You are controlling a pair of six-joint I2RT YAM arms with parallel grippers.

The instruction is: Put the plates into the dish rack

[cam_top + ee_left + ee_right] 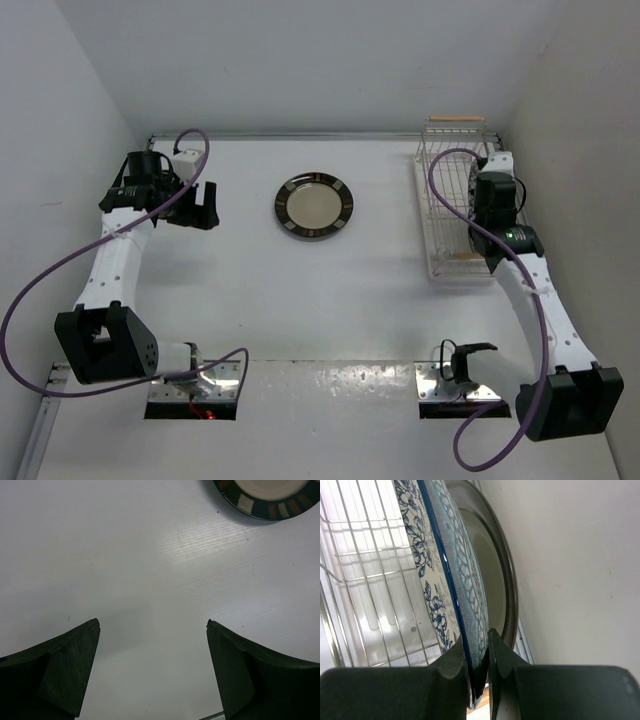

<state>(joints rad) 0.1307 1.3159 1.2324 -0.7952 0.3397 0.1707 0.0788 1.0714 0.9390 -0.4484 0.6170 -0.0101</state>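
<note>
On the left, we see the left gripper (203, 208) over bare white table (300, 310), its jaws spread wide with nothing between them and open tabletop on every side. To its right and well apart, the cream plate with the dark light-marked rim (314, 207) lies flat, clear of every table edge. The dish rack (432, 220) sits by the right wall. Inside it, the right gripper (479, 642) is clamped on the rim of the blue floral plate (427, 575), which stands on edge. A grey-rimmed plate (492, 565) stands just beside it on the wall side, leaving little room.
</note>
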